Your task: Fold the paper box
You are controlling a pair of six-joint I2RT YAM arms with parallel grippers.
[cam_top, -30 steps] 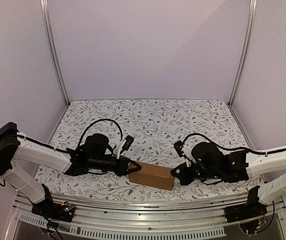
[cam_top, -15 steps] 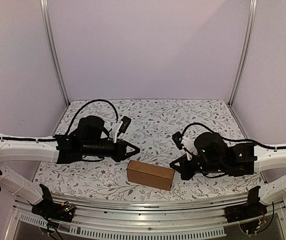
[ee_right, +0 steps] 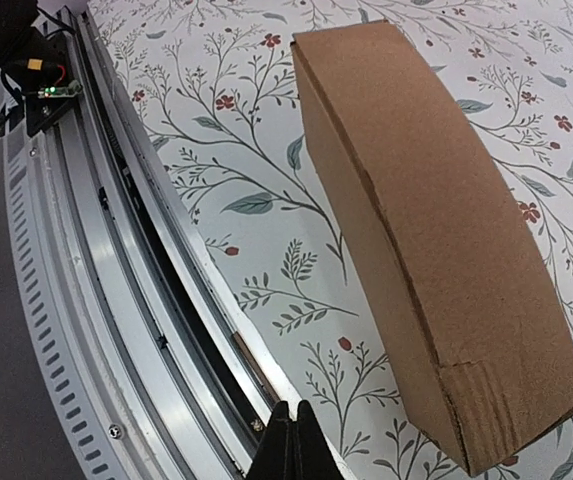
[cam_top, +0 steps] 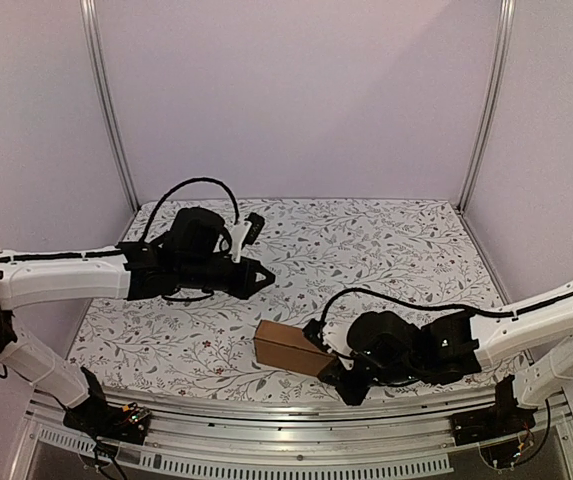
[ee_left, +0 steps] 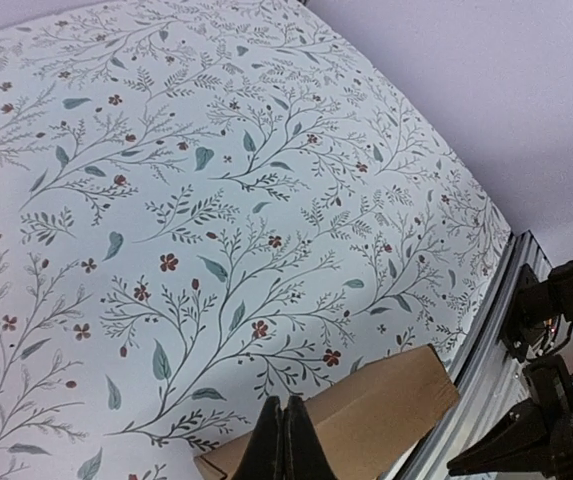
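Observation:
The paper box is a closed brown carton lying on the flowered table near its front edge. It also shows in the left wrist view and the right wrist view. My left gripper hangs shut and holds nothing, above the table, behind and to the left of the box; its tips point toward the box from above. My right gripper is shut and holds nothing, low at the table's front edge just right of the box's right end. Its tips sit over the table rim, apart from the box.
A metal rail runs along the near table edge, right under my right gripper. Pale walls and upright frame posts close in the left, back and right sides. The flowered cloth stretches behind the box.
My left gripper has lifted away from the box's left end and drawn back. My right gripper has swung from the box's right end forward and down to the front edge. The box stays put.

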